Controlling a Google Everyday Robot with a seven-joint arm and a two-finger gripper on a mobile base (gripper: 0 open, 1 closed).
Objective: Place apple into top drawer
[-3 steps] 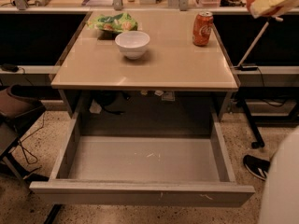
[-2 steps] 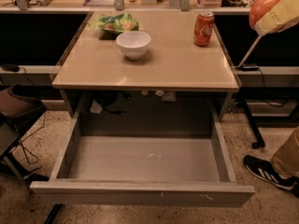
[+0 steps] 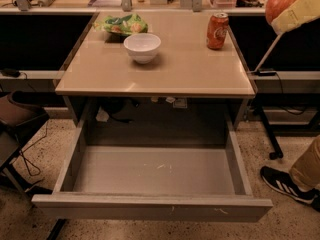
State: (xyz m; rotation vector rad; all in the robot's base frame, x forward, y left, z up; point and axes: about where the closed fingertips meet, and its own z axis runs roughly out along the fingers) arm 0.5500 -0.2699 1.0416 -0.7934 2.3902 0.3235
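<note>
Well, on the left nothing has stirred over the last second. The chair (image 3: 17, 119) sits at the left edge and the chip bag (image 3: 122, 24) lies at the back of the table (image 3: 185, 66). The white bowl (image 3: 142, 46) stands just in front of the bag.

Below the tabletop the drawer (image 3: 150, 207) is pulled right out across the lower middle of the frame. Its grey floor is bare except for a few scuffs, so it is ready to take the fruit. Further right, the red can (image 3: 217, 30) stands near the table's back right corner, where it was before.

What has changed is in the upper right corner. A second ago only a sliver of red showed above the yellow pad. Now most of the apple (image 3: 280, 1) has swung into view, a little lower in the frame.

The gripper (image 3: 299, 11) is closed around it. The apple is up in the air, pressed against the upper left side of the yellow pad, and the far side of the grasp is hidden behind the fruit. I take this as the carry getting under way. The apple is still high, out past the table's right edge and well apart from the drawer. It has to travel down and to the left, clearing the tabletop's front edge, before it can be let go.

At the lower right a person's shoe (image 3: 285, 184) rests on the floor beside the drawer's corner.
</note>
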